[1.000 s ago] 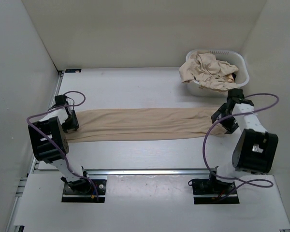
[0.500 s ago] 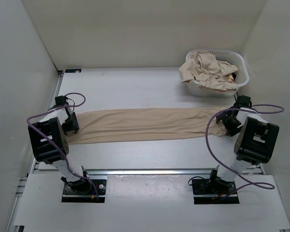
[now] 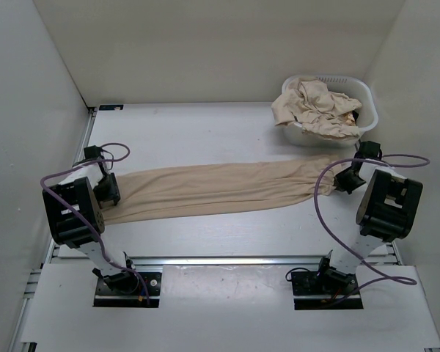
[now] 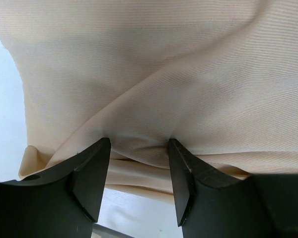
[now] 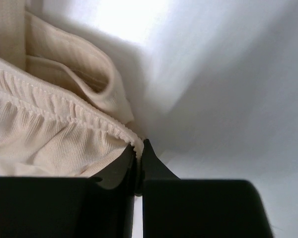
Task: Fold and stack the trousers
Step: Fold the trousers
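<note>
The beige trousers [image 3: 220, 187] lie stretched out across the table from left to right. My left gripper [image 3: 108, 192] is at their left end. In the left wrist view its fingers [image 4: 92, 178] stand partly apart, with a bunched fold of the trousers [image 4: 154, 74] lying loose between the tips of my left gripper [image 4: 139, 144]. My right gripper [image 3: 345, 178] is at the right end. In the right wrist view it [image 5: 139, 146] is shut on the gathered elastic waistband [image 5: 64, 111].
A white laundry basket [image 3: 368, 99] stands at the back right, heaped with more beige garments [image 3: 315, 106]. It is just behind the right gripper. Walls enclose the table on the left, back and right. Purple cables loop off both arms.
The right gripper has closed on the waistband and drawn that end back toward the basket. The left gripper has shifted slightly nearer with its end. The trousers now lie slanted.
</note>
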